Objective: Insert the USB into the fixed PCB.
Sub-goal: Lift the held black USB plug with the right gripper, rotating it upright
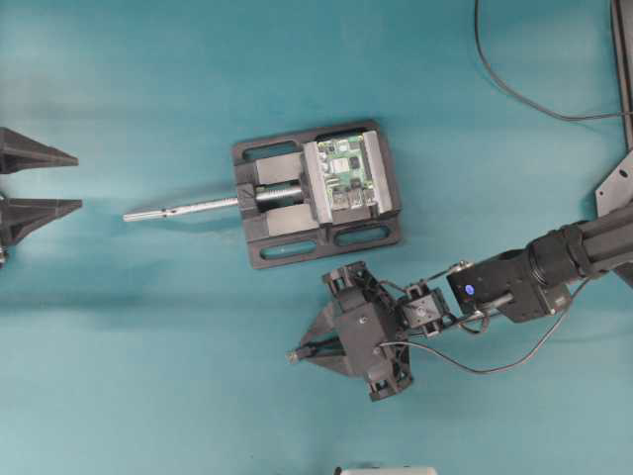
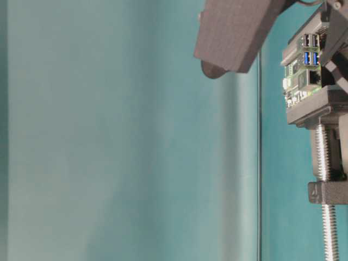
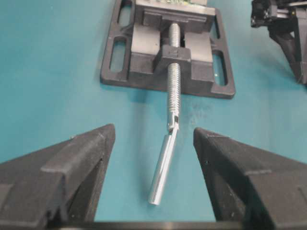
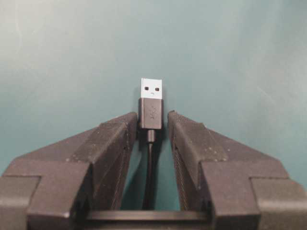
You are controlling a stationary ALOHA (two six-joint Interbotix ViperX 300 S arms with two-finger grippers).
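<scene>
The USB (image 4: pixel 151 103), a dark plug with a silvery tip, lies flat between the fingertips of my right gripper (image 4: pixel 152 117). The jaws stand close on either side of it, with a thin dark gap at each side. Its thin black cable (image 4: pixel 149 167) runs back between the fingers. Seen from overhead, the right gripper (image 1: pixel 309 352) sits below the vise and the USB (image 1: pixel 293 354) tip pokes out to the left. The fixed PCB (image 1: pixel 347 168) is green and clamped in the black vise (image 1: pixel 287 213). My left gripper (image 1: pixel 79 181) is wide open and empty at the far left.
The vise's silver screw rod (image 1: pixel 183 209) points left toward the left gripper (image 3: pixel 154 129), with its handle (image 3: pixel 163 167) lying between the fingers' line. A thicker black cable (image 1: pixel 504 84) loops at the top right. The thin USB cable (image 1: pixel 475 368) trails right under the right arm.
</scene>
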